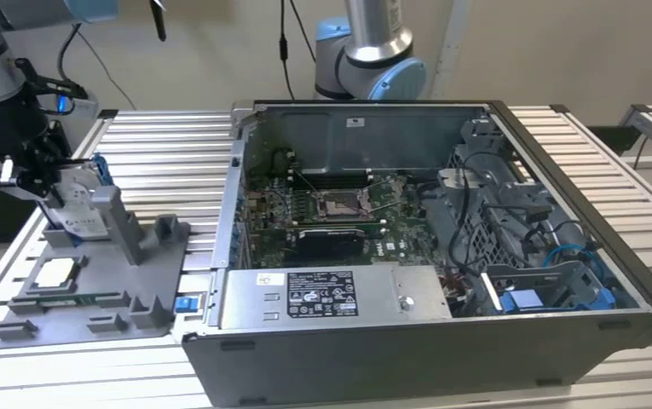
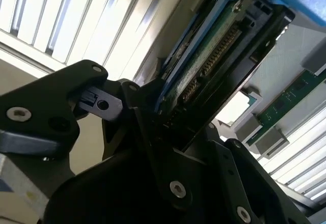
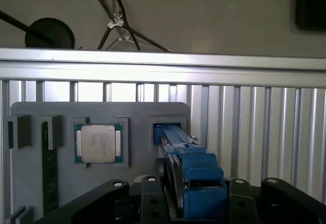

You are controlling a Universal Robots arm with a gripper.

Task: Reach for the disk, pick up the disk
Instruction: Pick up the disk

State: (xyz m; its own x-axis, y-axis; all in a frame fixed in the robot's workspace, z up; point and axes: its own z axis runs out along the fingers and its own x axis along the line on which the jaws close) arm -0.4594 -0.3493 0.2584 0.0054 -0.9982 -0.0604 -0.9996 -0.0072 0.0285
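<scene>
The disk (image 1: 79,209) stands on edge in a slot of the grey fixture (image 1: 149,273) at the exterior view's left. It is a silver drive in a blue carrier. My gripper (image 1: 53,183) is down on it from above. In the first wrist view the disk (image 3: 196,168) runs edge-on from its slot in the fixture (image 3: 137,112) up between my black fingers (image 3: 147,188), with the gripper (image 3: 192,186) shut on the blue frame. The second wrist view shows the disk's green circuit board and connector (image 2: 214,46) clamped in the gripper (image 2: 178,117).
A square silver chip (image 3: 98,142) and a memory stick (image 3: 49,168) lie in other pockets of the fixture. An open computer case (image 1: 417,256) takes up the middle of the slatted table (image 1: 166,145). Behind it stands a second arm's base (image 1: 366,60).
</scene>
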